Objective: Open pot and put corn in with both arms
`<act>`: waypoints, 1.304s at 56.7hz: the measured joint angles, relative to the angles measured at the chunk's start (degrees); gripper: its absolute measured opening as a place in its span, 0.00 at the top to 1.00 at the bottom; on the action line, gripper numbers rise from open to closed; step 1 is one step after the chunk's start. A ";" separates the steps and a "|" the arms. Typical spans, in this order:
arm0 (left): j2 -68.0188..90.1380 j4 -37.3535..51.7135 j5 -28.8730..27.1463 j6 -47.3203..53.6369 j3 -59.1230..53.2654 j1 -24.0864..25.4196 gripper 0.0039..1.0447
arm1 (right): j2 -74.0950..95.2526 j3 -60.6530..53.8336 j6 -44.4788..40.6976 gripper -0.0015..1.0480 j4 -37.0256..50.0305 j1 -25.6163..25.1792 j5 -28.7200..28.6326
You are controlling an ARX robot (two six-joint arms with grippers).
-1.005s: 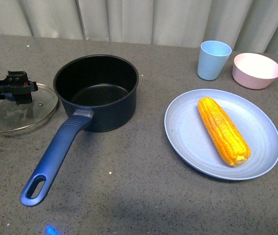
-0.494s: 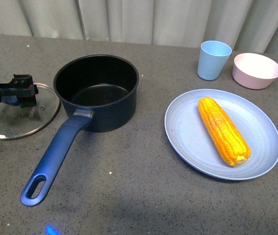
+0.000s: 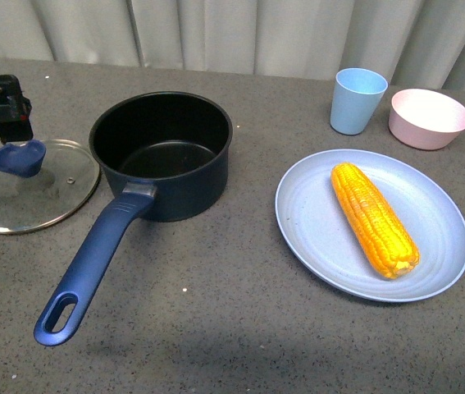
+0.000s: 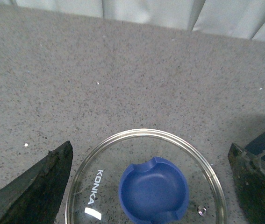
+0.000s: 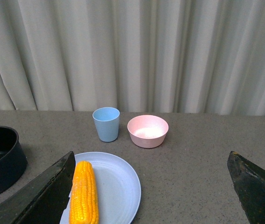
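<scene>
Nearest me on the grey speckled bench (image 3: 232, 345) is the looped end of the long blue handle (image 3: 93, 258), which runs away from me to the pot (image 3: 166, 176). The pot sits uncovered with its black inside showing. Right of it and well apart, the corn (image 3: 374, 218) lies lengthwise on a pale blue plate (image 3: 314, 234), its blunt end toward me. Left of the pot, the glass lid (image 3: 43, 205) lies flat on the bench with its blue knob (image 3: 19, 156) up; its rim is just beside the pot wall, and I cannot tell if they touch. My left hand (image 4: 149, 147) hangs over the lid's far side at the left edge of the front view. Through its wrist camera I see its 2 fingers (image 4: 34, 186) spread wide to either side of the lid, pinching nothing. My right hand (image 5: 149, 156) shows only in its own wrist camera, its 2 fingers (image 5: 39, 196) also spread wide and gripping nothing, with the corn and plate below. Farther back stand 1 pale blue cup (image 3: 358, 100) and 1 pink bowl (image 3: 429, 117), side by side, before a pale curtain (image 3: 240, 33).
</scene>
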 joint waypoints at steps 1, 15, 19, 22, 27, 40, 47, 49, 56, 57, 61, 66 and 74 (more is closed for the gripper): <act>-1.33 -0.15 -0.94 0.20 -1.18 -0.15 0.06 | 0.00 0.00 0.00 0.09 0.00 0.00 0.00; -5.25 21.97 4.90 -0.61 -14.10 -0.83 0.40 | 0.00 0.00 0.00 0.09 0.00 0.00 0.00; -9.29 24.26 4.70 -0.66 -17.35 -1.20 0.59 | 0.00 0.00 0.00 0.09 0.00 0.00 0.00; -12.68 23.96 4.09 -0.96 -20.13 -1.60 0.68 | 0.00 0.00 0.00 0.09 0.00 0.00 0.00; -18.40 22.38 1.55 -1.29 -24.13 -3.89 0.81 | 0.02 0.00 0.00 0.09 0.00 0.00 0.00; -35.56 12.59 1.29 -1.53 -31.06 -5.01 0.97 | 0.00 0.00 0.00 0.09 -0.02 0.00 0.00; -43.89 6.40 1.27 -1.53 -32.83 -5.01 0.97 | 0.00 0.00 0.00 0.09 -0.02 0.00 0.00; -47.67 1.60 1.27 -1.53 -32.76 -5.01 0.97 | 0.00 0.00 0.00 0.09 -0.02 0.00 0.00; -57.37 -6.67 1.29 -1.53 -33.07 -5.03 0.97 | 0.00 0.00 0.00 0.09 -0.02 0.00 0.00; -58.97 -7.82 1.29 -1.53 -33.24 -5.03 0.97 | 0.00 0.00 0.00 0.09 -0.02 0.00 0.00; -62.45 -10.73 1.27 -1.51 -33.79 -5.03 0.97 | 0.00 0.00 0.00 0.09 -0.02 0.00 0.00; -67.06 -14.97 1.29 -1.51 -34.21 -5.03 0.97 | 0.00 0.00 0.00 0.09 -0.02 0.00 0.00; -72.83 -19.87 1.29 -1.51 -34.21 -5.03 0.97 | 0.00 0.00 0.00 0.09 -0.02 0.00 0.00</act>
